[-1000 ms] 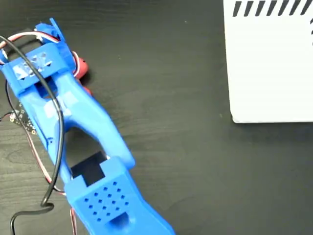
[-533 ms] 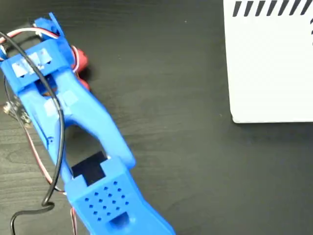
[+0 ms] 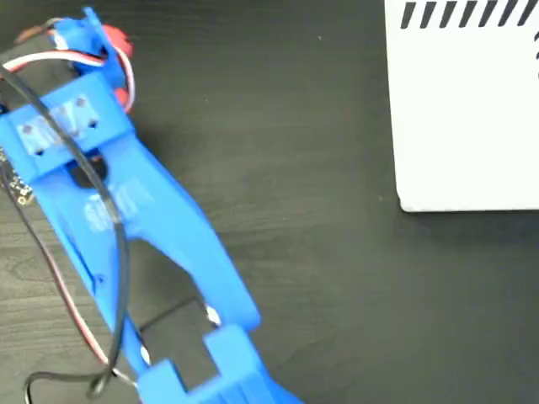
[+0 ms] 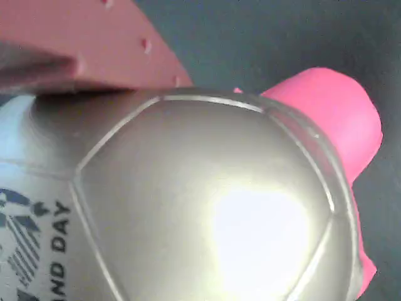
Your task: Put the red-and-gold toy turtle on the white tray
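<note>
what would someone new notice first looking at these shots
The bright blue arm stands out first, stretching diagonally across the left of the fixed view over the dark table. Next, the big white tray with slanted black stripes fills the upper right corner. In the wrist view, the toy turtle crowds the frame: shiny gold shell, pink-red head upper right, printed lettering lower left.

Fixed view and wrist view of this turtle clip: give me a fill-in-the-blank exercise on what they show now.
1. In the fixed view the white tray lies at the upper ____ of the picture.
2. The tray's slanted stripes are ____.
3. In the wrist view the red-and-gold toy turtle has a shell coloured ____.
4. The arm is coloured ____.

Missing words: right; black; gold; blue
</note>
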You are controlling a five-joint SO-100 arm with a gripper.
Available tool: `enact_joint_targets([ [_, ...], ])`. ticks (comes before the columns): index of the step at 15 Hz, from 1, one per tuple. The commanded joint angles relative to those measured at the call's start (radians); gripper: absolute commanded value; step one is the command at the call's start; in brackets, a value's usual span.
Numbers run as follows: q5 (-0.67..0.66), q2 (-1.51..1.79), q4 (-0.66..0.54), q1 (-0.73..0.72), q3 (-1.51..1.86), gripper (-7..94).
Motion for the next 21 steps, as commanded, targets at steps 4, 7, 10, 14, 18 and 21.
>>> enact_joint_targets([
  [4,0.095,0.480,-0.222,0.344,0.311,0],
  [7,0.253,0.419,-0.064,0.532,0.081,0],
  [10,0.353,0.235,0.054,0.681,-0.155,0],
  [14,0.408,0.058,0.075,0.867,-0.169,0],
  [18,0.558,-0.227,0.078,0.960,-0.405,0],
  [21,0.637,-0.318,0.077,0.965,-0.500,0],
])
